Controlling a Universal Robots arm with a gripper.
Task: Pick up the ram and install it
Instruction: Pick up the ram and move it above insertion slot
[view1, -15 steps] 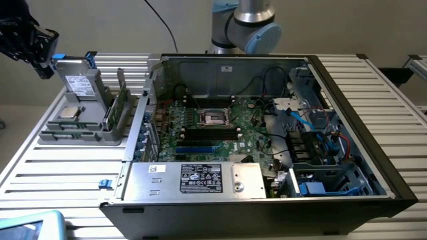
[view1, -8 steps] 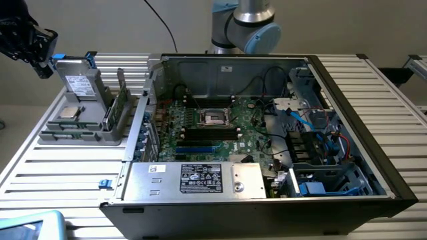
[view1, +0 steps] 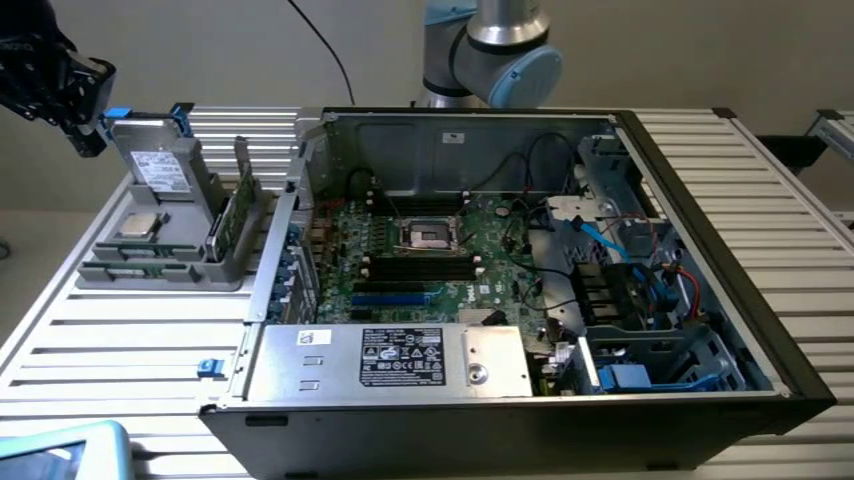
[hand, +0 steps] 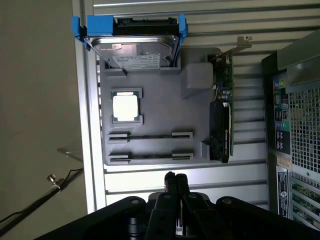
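Ram (hand: 150, 135) untouched; jaws shut, empty

Soft, dim light, with glare streaking the slatted table (hand: 200, 177) and the computer case (view1: 454, 150) shadowed inside.

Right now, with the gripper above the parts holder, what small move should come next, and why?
Probably open the gripper: its fingers are shut on nothing above the grey holder, and what looks like the ram, edge-up in its slot, needs open jaws around it.
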